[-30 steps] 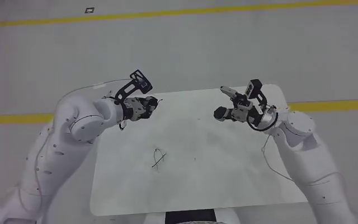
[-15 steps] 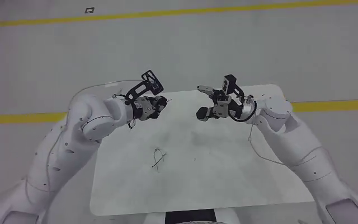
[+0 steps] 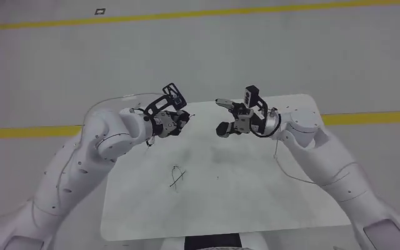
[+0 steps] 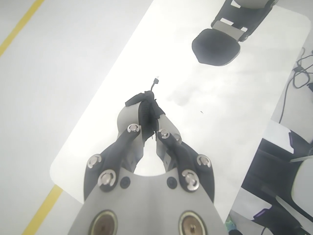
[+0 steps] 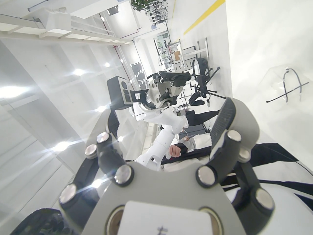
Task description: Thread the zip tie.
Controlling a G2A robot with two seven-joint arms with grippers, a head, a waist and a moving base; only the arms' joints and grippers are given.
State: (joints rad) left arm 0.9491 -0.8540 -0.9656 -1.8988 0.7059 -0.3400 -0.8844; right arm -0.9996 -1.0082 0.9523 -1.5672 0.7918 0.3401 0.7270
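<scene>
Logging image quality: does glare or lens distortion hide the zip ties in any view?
Left wrist view: the table is blown out white, yet the held zip tie in the left pincer stands out dark. Right wrist view: ceiling lights flare into starbursts and straight lines bow, but the loose zip tie shows plainly. Top view: even light, no glare.

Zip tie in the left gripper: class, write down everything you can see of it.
The zip tie is thin, black, plastic-looking. A short end with a small blocky tip sticks out past the left gripper, whose fingers are shut on it. It is held above the white table; the rest is hidden.
</scene>
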